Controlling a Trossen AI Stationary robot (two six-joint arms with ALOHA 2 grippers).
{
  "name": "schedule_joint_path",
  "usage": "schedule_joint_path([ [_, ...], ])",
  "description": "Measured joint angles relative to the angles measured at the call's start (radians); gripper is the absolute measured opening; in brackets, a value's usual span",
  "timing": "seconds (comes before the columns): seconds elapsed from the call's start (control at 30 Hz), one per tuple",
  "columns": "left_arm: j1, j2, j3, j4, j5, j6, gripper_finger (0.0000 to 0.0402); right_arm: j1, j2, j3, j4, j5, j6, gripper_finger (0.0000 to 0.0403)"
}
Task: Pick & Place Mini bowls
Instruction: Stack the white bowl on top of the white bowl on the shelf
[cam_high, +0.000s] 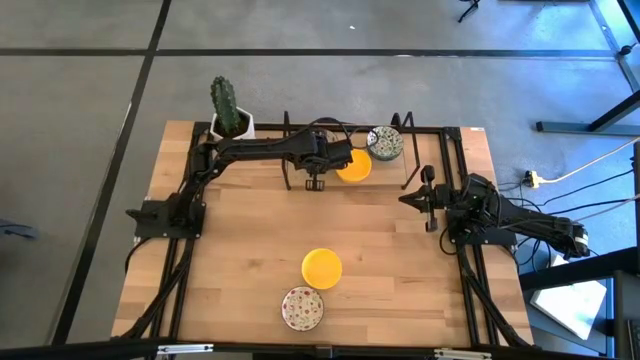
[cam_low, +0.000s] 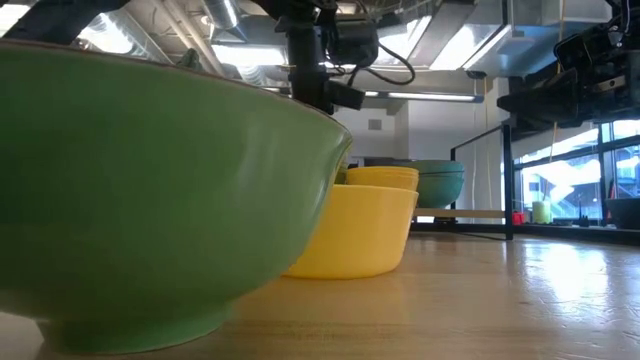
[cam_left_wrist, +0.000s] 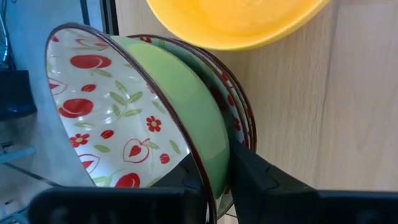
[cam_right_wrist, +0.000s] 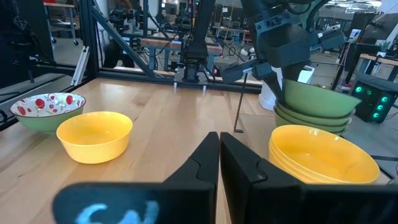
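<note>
At the far edge of the counter (cam_high: 400, 240) stands a stack of small bowls with green outsides (cam_right_wrist: 314, 102), mouths up, and just beside it, touching, a stack of yellow bowls (cam_right_wrist: 323, 155). The top bowl of the green stack (cam_left_wrist: 134, 115) sits tipped up at one side on the bowls beneath it, white inside with red fruit and flower specks; being round, it has no long axis.

The left arm reaches from the counter's left side along the far edge, wrist bent down over the green stack. The left hand (cam_left_wrist: 214, 177) has its two dark fingers (cam_left_wrist: 261, 177) astride that top bowl's rim, one inside and one outside, set close against the wall. Whether they clamp it or have eased off, I cannot tell.

The right arm waits at the right side of the counter, well apart from the stacks, its right hand (cam_right_wrist: 219, 155) closed and holding nothing.

Nearer the front edge stand a single yellow bowl (cam_high: 321, 268) and a speckled bowl (cam_high: 302, 308), both mouth up, just beside each other. A cactus pot (cam_high: 229, 110) stands at the far left corner.
</note>
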Motion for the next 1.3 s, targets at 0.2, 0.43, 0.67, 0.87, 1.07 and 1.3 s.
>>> schedule_joint_path([
  [0.2,0.0,0.0,0.0,0.001,-0.002,0.006,0.0065,0.0,0.0,0.0,0.0,0.0,0.0,0.0017],
  [0.43,-0.001,0.0,0.0,0.001,-0.005,0.023,0.0097,0.0,0.0,0.0,0.0,0.0,0.0,0.0017],
  [0.67,-0.002,0.0,0.0,-0.005,-0.01,0.046,0.0128,0.0,0.0,0.0,0.0,0.0,0.0,0.0017],
  [0.87,-0.003,-0.016,0.005,-0.017,-0.04,0.08,0.0151,0.0,0.0,0.0,0.0,0.0,0.0,0.0017],
  [1.07,-0.014,-0.045,0.058,-0.044,-0.028,0.07,0.0162,0.0,0.0,0.0,0.0,0.0,0.0,0.0017],
  [1.3,-0.018,-0.046,0.069,-0.084,-0.025,0.049,0.016,0.0,0.0,0.0,0.0,-0.001,0.016,0.0017],
])
